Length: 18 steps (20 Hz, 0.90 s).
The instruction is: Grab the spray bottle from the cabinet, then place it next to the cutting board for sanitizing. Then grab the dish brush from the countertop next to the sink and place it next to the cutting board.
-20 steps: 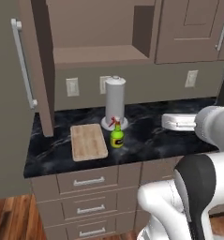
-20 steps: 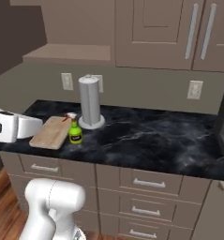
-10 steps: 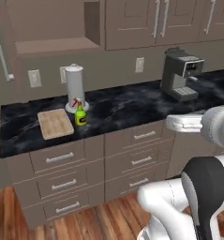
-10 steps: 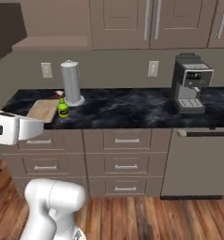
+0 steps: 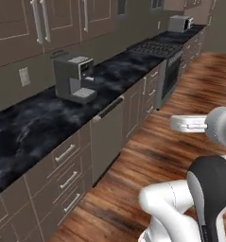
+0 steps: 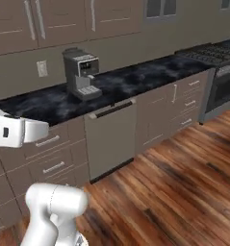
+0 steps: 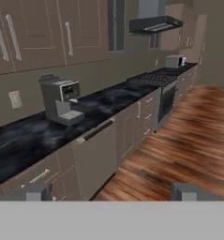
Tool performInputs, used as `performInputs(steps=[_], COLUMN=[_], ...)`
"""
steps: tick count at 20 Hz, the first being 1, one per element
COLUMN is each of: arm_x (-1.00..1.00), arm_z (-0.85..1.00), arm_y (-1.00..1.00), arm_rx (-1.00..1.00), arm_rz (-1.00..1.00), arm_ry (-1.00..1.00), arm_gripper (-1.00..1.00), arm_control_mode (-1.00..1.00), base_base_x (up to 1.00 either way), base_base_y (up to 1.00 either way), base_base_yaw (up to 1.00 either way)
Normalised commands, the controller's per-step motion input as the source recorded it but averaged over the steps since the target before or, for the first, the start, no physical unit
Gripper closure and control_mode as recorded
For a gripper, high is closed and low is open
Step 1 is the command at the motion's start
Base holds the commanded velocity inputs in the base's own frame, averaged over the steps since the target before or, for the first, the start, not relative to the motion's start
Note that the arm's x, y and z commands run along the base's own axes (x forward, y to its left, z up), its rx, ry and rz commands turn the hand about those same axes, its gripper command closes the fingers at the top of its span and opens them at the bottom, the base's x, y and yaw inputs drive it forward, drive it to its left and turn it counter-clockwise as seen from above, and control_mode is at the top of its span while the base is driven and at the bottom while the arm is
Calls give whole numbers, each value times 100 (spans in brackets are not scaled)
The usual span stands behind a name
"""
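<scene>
- Right now, from the left base view, my arm (image 5: pixel 199 125) reaches out level over the wood floor (image 5: pixel 180 108), well apart from the black marble countertop (image 5: pixel 34 125). A grey coffee machine (image 5: pixel 73 78) stands on that slab under the wall cabinets (image 5: pixel 43 23), and a stove (image 5: pixel 154 47) sits further down the run. I judge the base is travelling toward the sink, so I carry the arm tucked and idle.
- From the right base view, my white forearm (image 6: pixel 15 132) juts across the drawer fronts (image 6: pixel 49 153), level, touching nothing. The dishwasher panel (image 6: pixel 111 139) sits below the coffee machine.
- From the hand view, my claw (image 7: pixel 111 192) is spread as wide as it goes and empty; both fingertips (image 7: pixel 36 192) point along the counter toward the range hood (image 7: pixel 155 23) and a toaster (image 7: pixel 174 61).
- As for the dish brush, I cannot place it from these views, nor the spray bottle or cutting board.
</scene>
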Motion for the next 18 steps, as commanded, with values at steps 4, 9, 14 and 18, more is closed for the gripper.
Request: performInputs(steps=[4, 9, 14, 18], arm_x=[0, 0, 0, 0], arm_z=[0, 0, 0, 0], arm_y=[0, 0, 0, 0], arm_rx=[0, 0, 0, 0], arm_rz=[0, 0, 0, 0], arm_ry=[0, 0, 0, 0], arm_gripper=[-100, -100, -100, -100], arm_control_mode=[100, 100, 100, 100], base_base_x=[0, 1, 32, 39], base_base_y=[0, 3, 44, 54], base_base_yaw=[-100, -100, -89, -85])
